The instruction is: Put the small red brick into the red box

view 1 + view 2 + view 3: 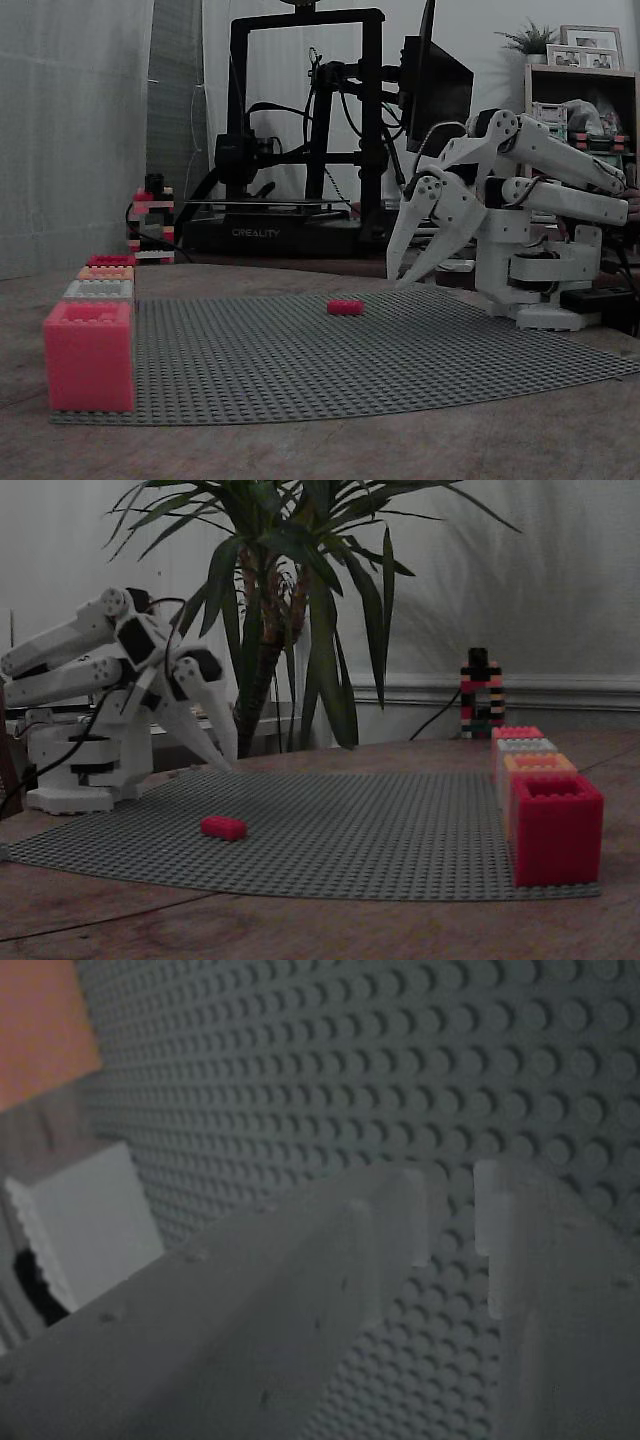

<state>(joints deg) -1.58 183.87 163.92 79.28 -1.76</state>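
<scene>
Hovering above the near edge of the grey studded baseplate [400, 360], my gripper [410, 268] holds nothing, its fingers a narrow gap apart. The small red brick [345, 307] lies loose on the plate, well apart from me. The red box [556, 827] stands at the row's end across the mat. Nothing is done yet: reaching, grasping, carrying and dropping all remain

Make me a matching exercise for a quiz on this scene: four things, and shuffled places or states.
Things:
1. small red brick
2. red box
3. gripper
4. grey baseplate

Places or states:
A. slightly open, empty, above the mat's edge
B. lying flat on the table
C. loose on the mat, apart from the boxes
D. end of the box row, nearest the camera in a fixed view

Pairs: 1-C, 2-D, 3-A, 4-B
</scene>
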